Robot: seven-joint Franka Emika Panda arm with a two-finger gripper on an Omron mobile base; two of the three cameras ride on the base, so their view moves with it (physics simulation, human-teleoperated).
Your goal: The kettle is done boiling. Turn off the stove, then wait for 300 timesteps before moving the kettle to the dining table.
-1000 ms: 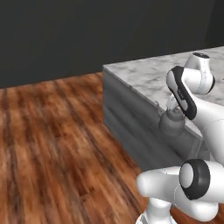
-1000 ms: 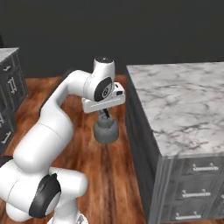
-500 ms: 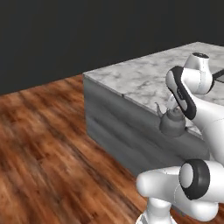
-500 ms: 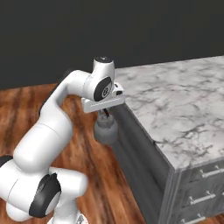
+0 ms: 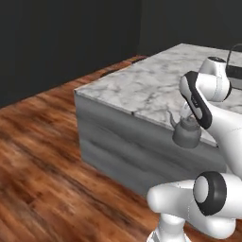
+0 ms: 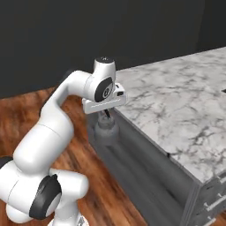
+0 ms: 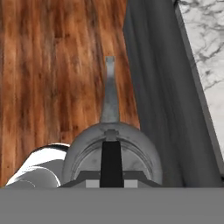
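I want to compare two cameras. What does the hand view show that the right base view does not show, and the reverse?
Hand view: the kettle from straight above, with its spout pointing out over the wooden floor and the gripper's dark fingers over its lid.

Right base view: the white arm holding the kettle in the air beside the table, and the table's wide marble top.

Both: the kettle, the floor, and the dining table with its grey side.

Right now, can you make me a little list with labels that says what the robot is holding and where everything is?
holding: the kettle, hanging by its handle from the gripper
kettle position: in the air, beside the dining table, above the wooden floor
kettle on table: not yet
spout: points away from the hand, over the floor
table top: white marble with grey veins
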